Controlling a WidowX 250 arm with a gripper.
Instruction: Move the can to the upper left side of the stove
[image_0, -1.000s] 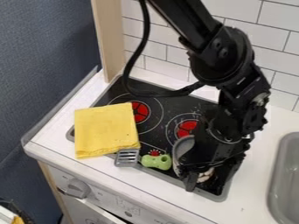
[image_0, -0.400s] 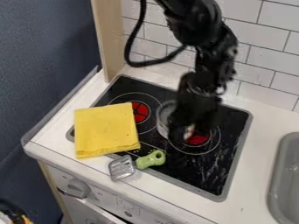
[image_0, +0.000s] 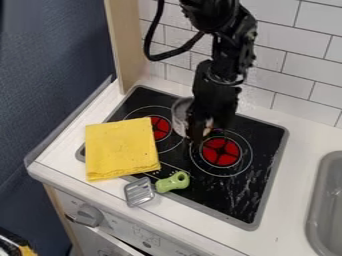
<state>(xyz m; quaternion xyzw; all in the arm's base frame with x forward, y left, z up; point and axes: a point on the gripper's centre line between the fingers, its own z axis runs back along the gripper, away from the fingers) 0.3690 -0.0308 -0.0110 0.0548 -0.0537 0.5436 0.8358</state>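
Tiled wall (image_0: 294, 70): at twelve o'clock; could be bumped if the carry is overshot.
Can (image_0: 180, 116): held near the stove's (image_0: 250, 195) twelve o'clock; could be toppled if released before its base is settled.
Gripper (image_0: 198, 135): apparently clasped on the can; slippage could be caused by an uneven hold.
Yellow cloth (image_0: 121, 149): at the can's eight o'clock; could be snagged by a low path.

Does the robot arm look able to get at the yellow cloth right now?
Probably not freely: its gripper is down at the can and may be holding it, though nothing lies on the cloth.
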